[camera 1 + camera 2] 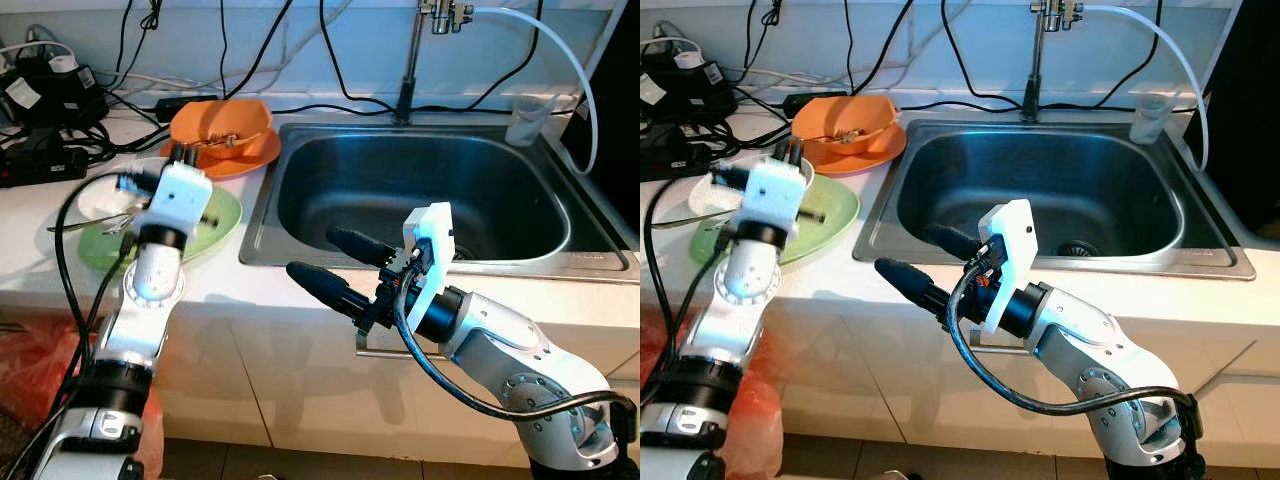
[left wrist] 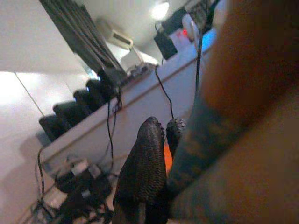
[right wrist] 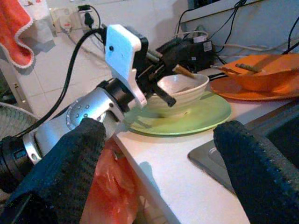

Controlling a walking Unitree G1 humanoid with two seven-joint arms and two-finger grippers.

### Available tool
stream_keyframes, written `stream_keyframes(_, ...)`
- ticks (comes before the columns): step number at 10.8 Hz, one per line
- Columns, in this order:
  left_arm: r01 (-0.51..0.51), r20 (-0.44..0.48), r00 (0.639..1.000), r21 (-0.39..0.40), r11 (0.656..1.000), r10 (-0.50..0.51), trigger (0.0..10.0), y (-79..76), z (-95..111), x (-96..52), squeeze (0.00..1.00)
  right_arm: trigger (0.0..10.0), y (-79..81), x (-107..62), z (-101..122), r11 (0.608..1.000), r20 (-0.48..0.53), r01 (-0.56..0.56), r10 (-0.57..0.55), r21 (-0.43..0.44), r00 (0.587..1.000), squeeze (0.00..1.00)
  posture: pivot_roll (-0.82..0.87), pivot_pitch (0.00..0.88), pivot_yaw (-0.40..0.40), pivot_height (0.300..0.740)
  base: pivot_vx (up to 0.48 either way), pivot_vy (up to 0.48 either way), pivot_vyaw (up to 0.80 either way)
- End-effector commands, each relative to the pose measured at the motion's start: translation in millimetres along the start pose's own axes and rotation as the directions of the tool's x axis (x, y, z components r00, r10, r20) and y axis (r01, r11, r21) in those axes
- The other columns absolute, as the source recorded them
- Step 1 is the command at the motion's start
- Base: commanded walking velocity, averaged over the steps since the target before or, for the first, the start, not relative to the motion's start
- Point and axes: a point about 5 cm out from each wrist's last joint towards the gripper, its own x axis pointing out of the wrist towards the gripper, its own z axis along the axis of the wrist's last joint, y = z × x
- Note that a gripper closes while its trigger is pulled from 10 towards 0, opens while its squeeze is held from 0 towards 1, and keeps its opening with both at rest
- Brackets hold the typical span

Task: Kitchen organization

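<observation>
A white bowl with utensils in it sits on a green plate on the counter left of the sink. Behind them an orange bowl rests on an orange plate. My left gripper hovers over the green plate beside the white bowl, pointing toward the back wall. Its fingers lie close together with nothing seen between them. My right gripper is open and empty, held in front of the counter edge at the sink's front left corner, pointing toward the green plate.
The steel sink takes up the middle of the counter, with a faucet and a white hose behind it. A clear cup stands at its back right. Power strips and cables crowd the back left. A red bag hangs below the counter.
</observation>
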Motion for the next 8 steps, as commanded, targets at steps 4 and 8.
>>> stream_keyframes(4,-0.036,0.108,0.994,0.026,0.999,0.033,0.0,4.4,25,12.3,0.00,10.0,-3.8,2.9,5,0.999,0.011,0.003,-0.003,-0.036,1.000,0.00,-0.05,0.000,0.059,0.740,0.000,0.000,0.00)
stream_keyframes(8,0.080,0.146,0.988,-0.191,0.978,-0.053,0.0,-27.2,46,24.9,0.00,10.0,-24.5,-8.7,9,0.970,-0.001,0.193,-0.195,-0.146,0.981,0.00,-0.08,0.000,0.073,0.740,0.000,0.000,0.00)
